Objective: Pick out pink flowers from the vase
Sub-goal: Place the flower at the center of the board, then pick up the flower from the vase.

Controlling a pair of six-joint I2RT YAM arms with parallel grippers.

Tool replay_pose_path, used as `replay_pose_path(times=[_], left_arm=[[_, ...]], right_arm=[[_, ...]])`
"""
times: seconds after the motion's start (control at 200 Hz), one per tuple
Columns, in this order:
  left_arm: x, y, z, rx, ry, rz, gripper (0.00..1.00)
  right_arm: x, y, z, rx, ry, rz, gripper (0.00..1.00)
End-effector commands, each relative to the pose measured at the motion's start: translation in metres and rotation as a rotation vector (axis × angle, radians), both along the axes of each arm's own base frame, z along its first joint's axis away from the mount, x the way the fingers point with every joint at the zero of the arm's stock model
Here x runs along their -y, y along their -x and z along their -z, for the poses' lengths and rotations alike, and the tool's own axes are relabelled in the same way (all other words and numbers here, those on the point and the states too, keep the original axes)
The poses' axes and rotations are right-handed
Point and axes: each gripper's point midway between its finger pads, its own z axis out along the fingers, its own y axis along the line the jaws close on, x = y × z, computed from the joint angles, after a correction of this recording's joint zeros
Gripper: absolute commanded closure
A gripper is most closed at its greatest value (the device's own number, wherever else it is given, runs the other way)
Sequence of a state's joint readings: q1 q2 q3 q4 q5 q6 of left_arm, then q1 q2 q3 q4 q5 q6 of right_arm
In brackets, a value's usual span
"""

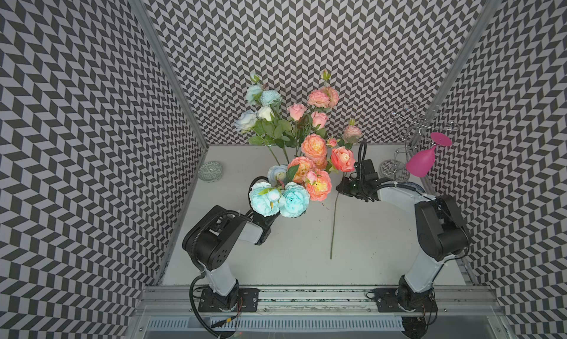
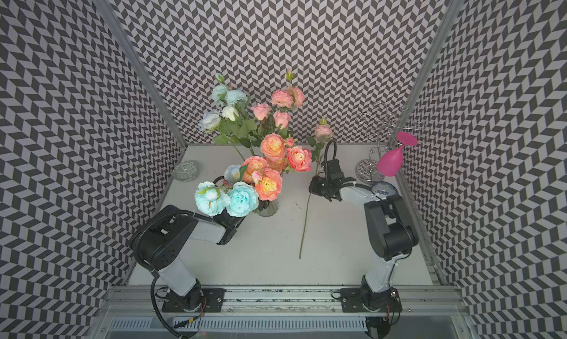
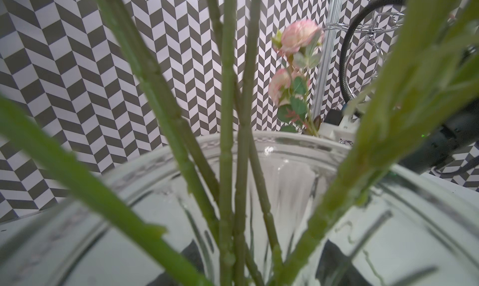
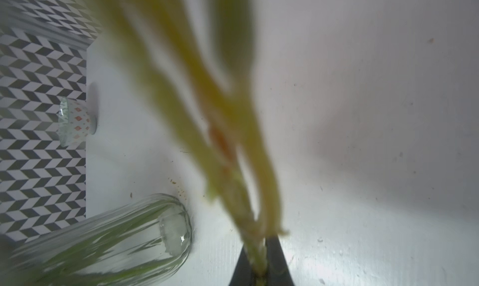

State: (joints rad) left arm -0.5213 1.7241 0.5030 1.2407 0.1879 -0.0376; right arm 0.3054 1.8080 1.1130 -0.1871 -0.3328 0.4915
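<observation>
Right gripper (image 1: pixel 341 189): clamped on one pink stem (image 1: pixel 334 227), out of the vase (image 2: pixel 267 208) and well beside it; left gripper, hidden under blue blooms (image 1: pixel 277 199), partly open, apparently bracing the vase; other pink flowers (image 1: pixel 313 147) yet to be drawn.

The left arm (image 1: pixel 221 230) and right arm (image 1: pixel 435 227) match: glossy black joint housings, pale grey-white links, black ribbed cables (image 1: pixel 191 297) looping alongside. Each stands on a black screwed base plate (image 1: pixel 250 300), thin red wires (image 1: pixel 240 306) trailing there.
</observation>
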Motion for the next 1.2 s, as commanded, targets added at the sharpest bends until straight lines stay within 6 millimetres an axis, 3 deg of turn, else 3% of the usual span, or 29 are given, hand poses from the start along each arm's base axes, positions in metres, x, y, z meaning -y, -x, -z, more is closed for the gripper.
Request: replay_pose_path(times=[0.0,0.135,0.22,0.32,0.501,0.596,0.726,0.866,0.977,1.197], left_arm=[[-0.001,0.006,0.035,-0.129,-0.039,0.014,1.0],[-0.001,0.006,0.035,-0.13,-0.04,0.015,1.0],[0.0,0.006,0.035,-0.133,-0.041,0.016,1.0],[-0.001,0.005,0.036,-0.133,-0.045,0.011,1.0],[0.001,0.006,0.037,-0.137,-0.042,0.022,1.0],[0.001,0.006,0.038,-0.143,-0.04,0.026,1.0],[0.002,0.006,0.039,-0.146,-0.039,0.032,1.0],[0.003,0.007,0.039,-0.15,-0.04,0.031,1.0],[0.003,0.008,0.04,-0.153,-0.043,0.032,1.0],[0.004,0.007,0.039,-0.152,-0.041,0.034,1.0]], right_arm=[[0.0,-0.036,-0.013,0.131,-0.014,0.059,0.75],[0.002,-0.052,-0.025,0.171,-0.01,0.092,0.53],[0.004,-0.054,-0.046,0.22,-0.016,0.105,0.49],[0.004,-0.042,-0.08,0.302,-0.055,0.098,0.49],[-0.011,0.02,-0.157,0.585,-0.195,-0.062,0.52],[-0.015,0.059,-0.182,0.715,-0.222,-0.132,0.52],[-0.041,0.107,-0.211,0.868,-0.225,-0.271,0.53],[-0.067,0.128,-0.232,0.938,-0.231,-0.347,0.55],[-0.076,0.133,-0.24,0.957,-0.265,-0.381,0.6],[-0.097,0.131,-0.246,0.98,-0.304,-0.407,0.61]])
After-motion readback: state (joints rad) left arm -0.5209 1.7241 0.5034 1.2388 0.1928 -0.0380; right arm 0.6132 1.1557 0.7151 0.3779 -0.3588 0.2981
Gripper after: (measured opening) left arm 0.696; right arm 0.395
